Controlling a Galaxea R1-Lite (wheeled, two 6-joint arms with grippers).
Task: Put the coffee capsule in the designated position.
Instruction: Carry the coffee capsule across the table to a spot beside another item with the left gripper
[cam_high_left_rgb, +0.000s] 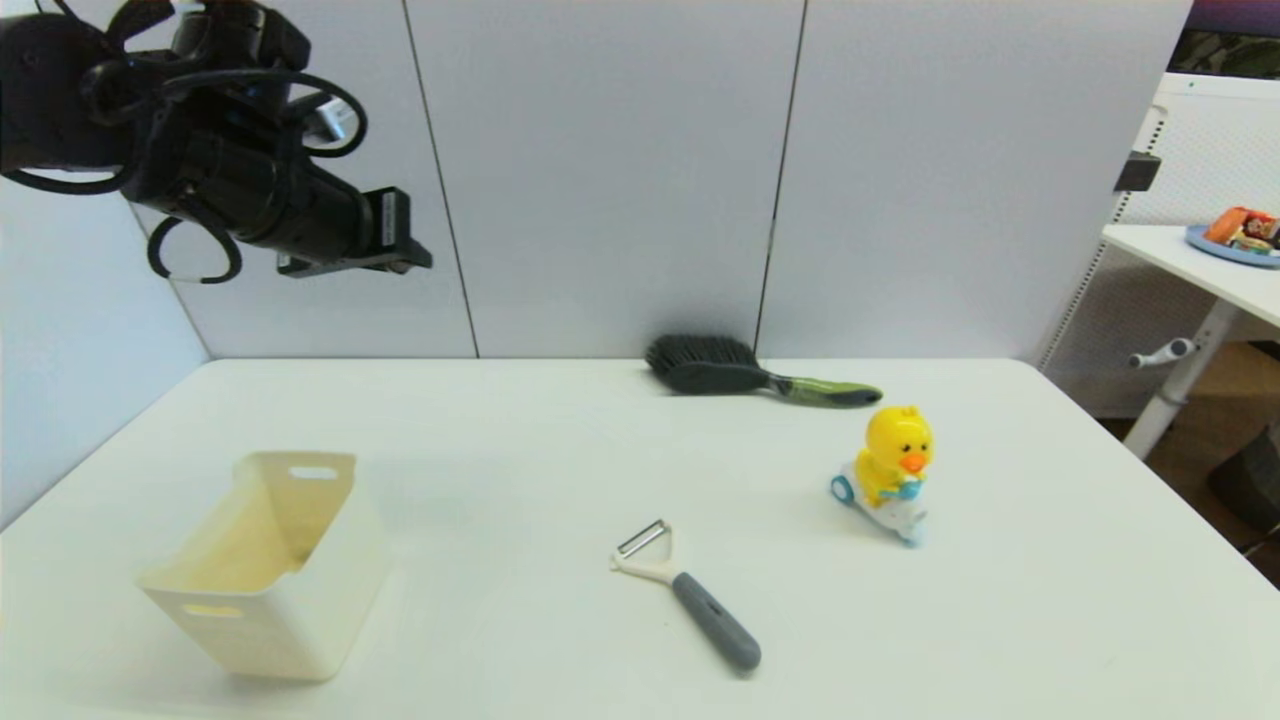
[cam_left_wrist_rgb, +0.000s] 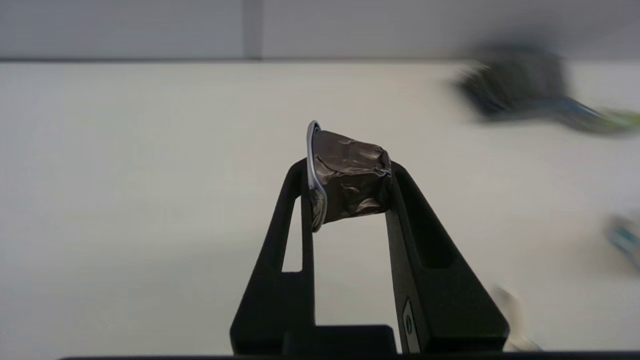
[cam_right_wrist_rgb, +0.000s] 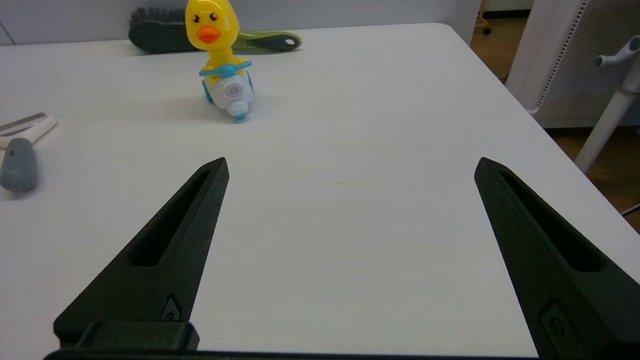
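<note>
Left tool (cam_left_wrist_rgb: 350, 175) is pinching the coffee capsule (cam_left_wrist_rgb: 347, 175) sideways between its two fingertips, rim against one finger, held high above the surface (cam_high_left_rgb: 560, 450) at the far left. Foil body looks pretty crumpled already, so I'd guess more squeeze just deforms it, and the grip is only at the very tips, so a quick swing could pop it loose. Right tool (cam_right_wrist_rgb: 350, 165) is parked low over the right side, fingers spread wide, holding nothing.

Going near to far on the surface: cream bin (cam_high_left_rgb: 265, 565) front left, upright, which I'm guessing is the drop spot; grey-handled peeler (cam_high_left_rgb: 690, 595) in the middle; yellow duck toy (cam_high_left_rgb: 890, 470) to the right; dark brush (cam_high_left_rgb: 750, 372) at the back. Letting go off-centre could bounce the capsule off the bin's rim.
</note>
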